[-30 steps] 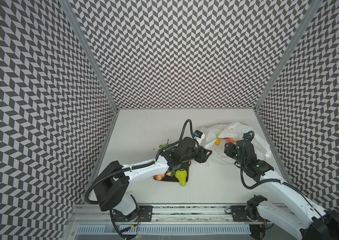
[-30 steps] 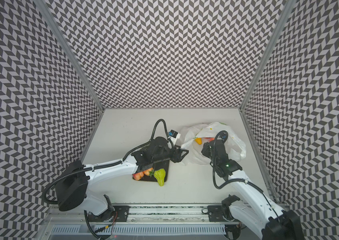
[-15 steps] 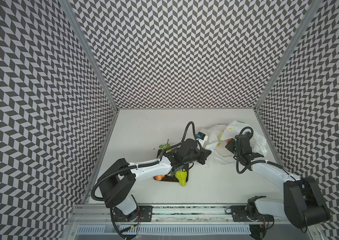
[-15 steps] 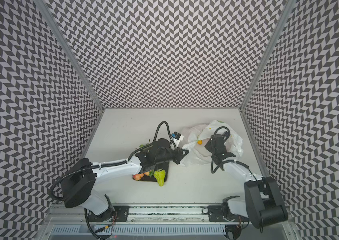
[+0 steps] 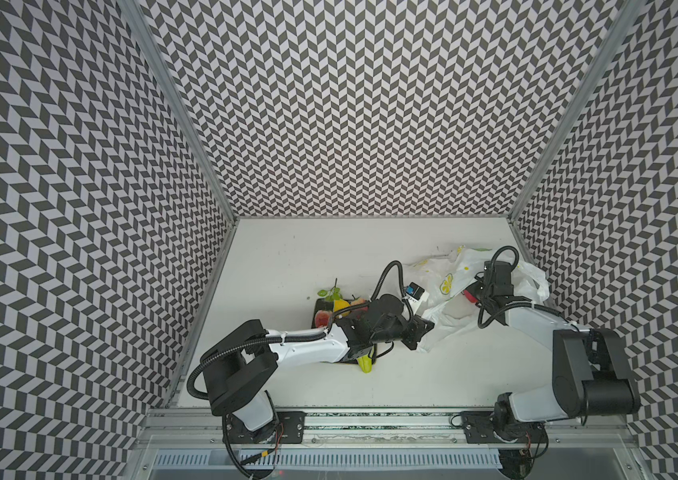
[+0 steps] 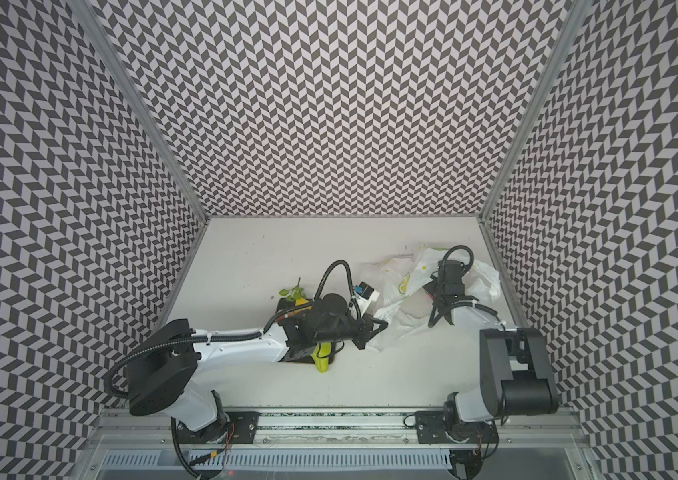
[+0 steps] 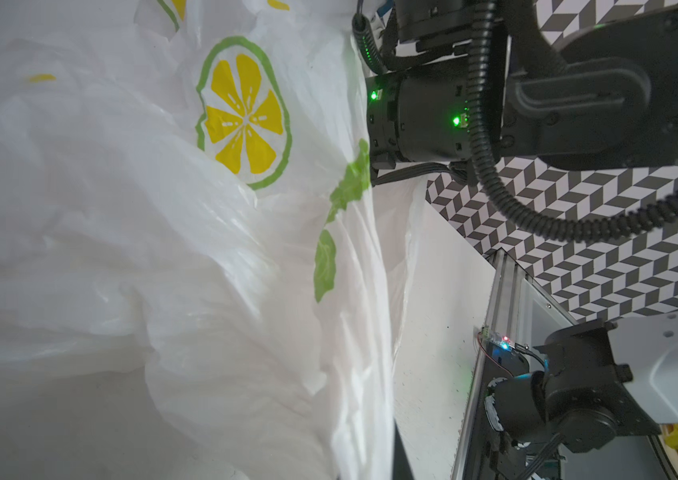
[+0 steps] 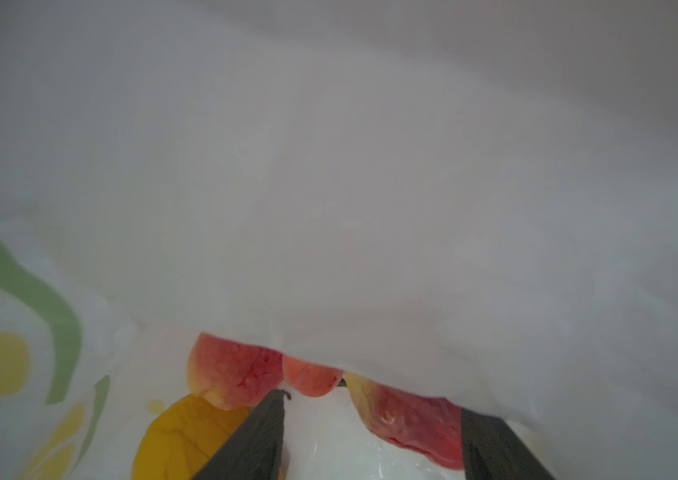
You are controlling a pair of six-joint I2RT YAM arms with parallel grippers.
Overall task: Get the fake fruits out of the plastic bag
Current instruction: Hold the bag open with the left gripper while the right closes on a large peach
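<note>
Closest to my base, a lime-green pear (image 5: 364,364) sticks out over the near edge of the dark plate (image 5: 315,322). My left arm (image 5: 308,351) stretches right across the plate, so most of it is hidden. What I can see on it is 2 red-yellow fruits (image 5: 322,319) and a lemon (image 5: 340,306), with its green twig (image 5: 329,294) poking off the far edge. So at least 4 of the fake fruits are out on the plate.

Just right of the plate, my left gripper (image 5: 420,333) is clamped tight on the near-left edge of the plastic bag (image 5: 447,286). In the left wrist view the crinkly film bunches down toward it, with the lemon-slice print (image 7: 243,112) facing the camera. The bag sits crumpled on the white tabletop (image 5: 287,257), over toward the far right corner.

Further back, my right gripper (image 5: 474,291) is poked into the bag's mouth. In the right wrist view its jaws are spread and not closed on anything. A red-yellow peach (image 8: 408,428) lies between them, against 1 jaw and clear of the other. Beyond it, partly under a fold of film, are another peach (image 8: 231,374) and a small red fruit (image 8: 310,380), with a yellow-orange one (image 8: 187,436) beside them. That's 4 in the bag that I can see.
</note>
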